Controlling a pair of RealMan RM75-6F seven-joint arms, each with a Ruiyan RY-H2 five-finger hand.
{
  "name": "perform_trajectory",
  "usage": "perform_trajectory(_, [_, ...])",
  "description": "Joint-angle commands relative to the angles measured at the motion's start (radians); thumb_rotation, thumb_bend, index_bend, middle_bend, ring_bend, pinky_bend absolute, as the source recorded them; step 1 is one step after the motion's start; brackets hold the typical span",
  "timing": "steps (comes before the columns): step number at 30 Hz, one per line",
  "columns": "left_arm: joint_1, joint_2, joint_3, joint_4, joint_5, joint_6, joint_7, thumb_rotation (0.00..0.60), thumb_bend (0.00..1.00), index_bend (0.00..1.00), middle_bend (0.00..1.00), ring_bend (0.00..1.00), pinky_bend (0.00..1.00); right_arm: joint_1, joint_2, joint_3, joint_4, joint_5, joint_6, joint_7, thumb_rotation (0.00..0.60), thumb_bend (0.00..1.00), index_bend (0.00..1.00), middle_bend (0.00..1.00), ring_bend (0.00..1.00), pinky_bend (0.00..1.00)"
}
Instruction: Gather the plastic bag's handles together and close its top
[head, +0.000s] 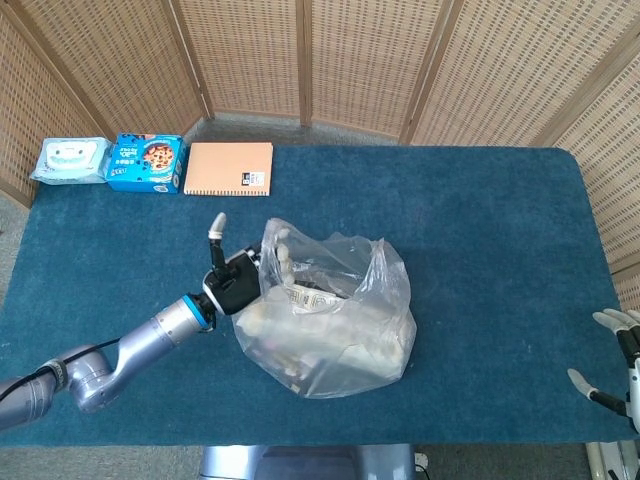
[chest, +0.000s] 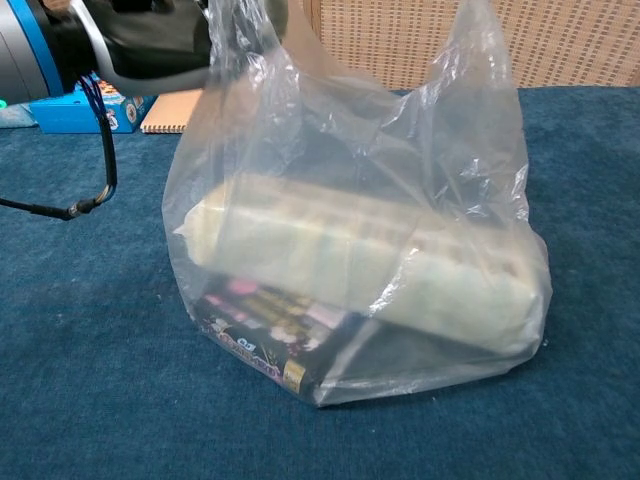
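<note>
The clear plastic bag (head: 335, 325) stands mid-table, its top open; a pale wrapped loaf and a dark printed pack lie inside. My left hand (head: 235, 275) holds the bag's left handle (head: 275, 250) with fingers hooked through the film and one finger pointing up. In the chest view the bag (chest: 360, 270) fills the frame. There the left hand (chest: 150, 45) is at the top left, pulling the left handle (chest: 240, 40) taut. The right handle (chest: 485, 50) stands free. My right hand (head: 620, 360) hovers at the table's near right corner, fingers apart, holding nothing.
Along the far left edge lie a wipes pack (head: 68, 160), a blue snack box (head: 146, 162) and an orange notebook (head: 229, 169). A wicker screen (head: 320, 60) closes off the back. A cable (chest: 95, 150) hangs from my left wrist.
</note>
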Motion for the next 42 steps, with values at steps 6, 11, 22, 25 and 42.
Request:
perform_trajectory(6, [-0.017, 0.010, 0.038, 0.025, -0.021, 0.098, 0.002, 0.000, 0.19, 0.25, 0.49, 0.42, 0.59, 0.001, 0.001, 0.001, -0.002, 0.001, -0.002, -0.002, 0.547, 0.19, 0.23, 0.23, 0.17, 0.16])
perform_trajectory(11, [-0.025, 0.028, 0.074, 0.008, 0.019, 0.160, -0.077, 0.000, 0.21, 0.25, 0.49, 0.47, 0.70, 0.002, -0.001, 0.001, 0.000, 0.001, -0.003, 0.001, 0.545, 0.19, 0.23, 0.23, 0.17, 0.16])
perform_trajectory(22, [-0.033, 0.051, 0.114, 0.000, 0.064, 0.278, -0.164, 0.000, 0.26, 0.25, 0.49, 0.48, 0.71, 0.009, -0.003, 0.002, -0.004, -0.002, -0.008, -0.002, 0.546, 0.19, 0.23, 0.23, 0.17, 0.16])
perform_trajectory(25, [-0.042, 0.063, 0.127, -0.005, 0.058, 0.267, -0.120, 0.000, 0.26, 0.25, 0.49, 0.48, 0.70, 0.009, -0.003, 0.002, -0.004, -0.003, -0.009, -0.001, 0.546, 0.19, 0.23, 0.23, 0.17, 0.16])
perform_trajectory(42, [-0.012, 0.083, 0.189, 0.018, 0.081, 0.432, -0.118, 0.000, 0.22, 0.25, 0.49, 0.48, 0.65, 0.019, -0.004, 0.002, 0.004, 0.003, -0.027, 0.006, 0.543, 0.19, 0.23, 0.23, 0.17, 0.16])
